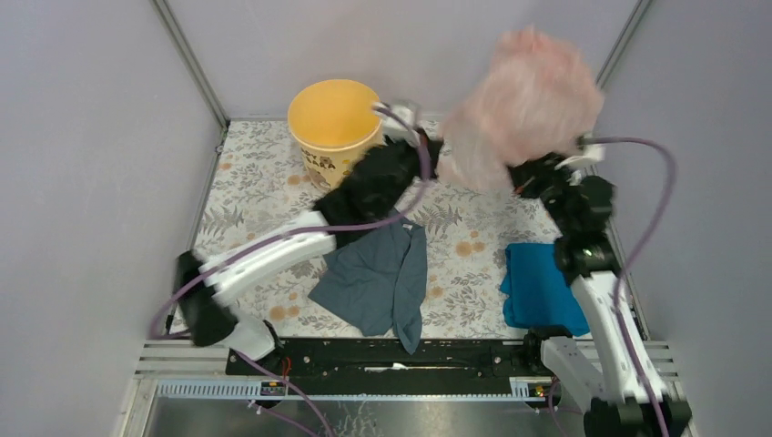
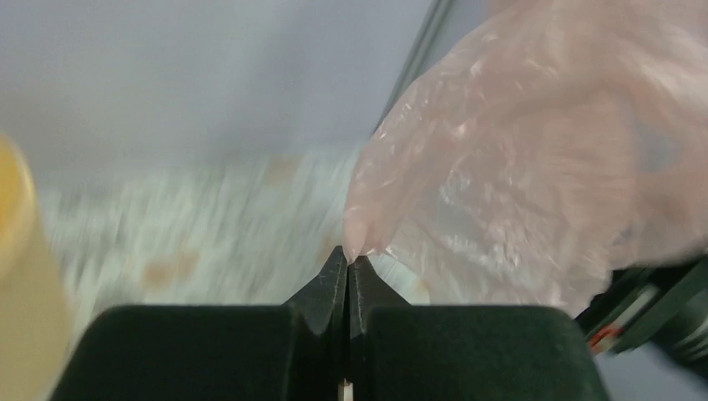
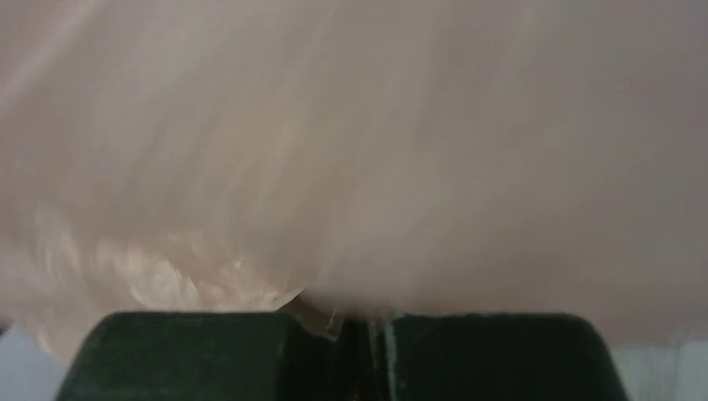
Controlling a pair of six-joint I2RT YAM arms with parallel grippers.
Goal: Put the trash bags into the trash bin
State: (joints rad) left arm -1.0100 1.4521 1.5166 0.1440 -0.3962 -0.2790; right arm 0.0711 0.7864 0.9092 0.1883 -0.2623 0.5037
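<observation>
left gripper [image 2: 347,255]: fingers pressed together, pinching a corner of the trash bag [image 1: 523,96]
right gripper [image 3: 367,322]: fingers closed on trash bag film
trash bag: aloft between both grippers, 3 o'clock of the trash bin [image 1: 332,162], motion-blurred

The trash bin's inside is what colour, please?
The trash bin is yellow-orange inside, clearest in the top external view.

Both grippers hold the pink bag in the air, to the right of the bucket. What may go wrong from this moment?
1. The left gripper pinches only a small tip of the bag; the thin film may slip out.
2. The bag looks puffed and wider than the bucket; it may hang over the rim instead of going in.
3. The left arm is close beside the bucket and may push it over.
</observation>
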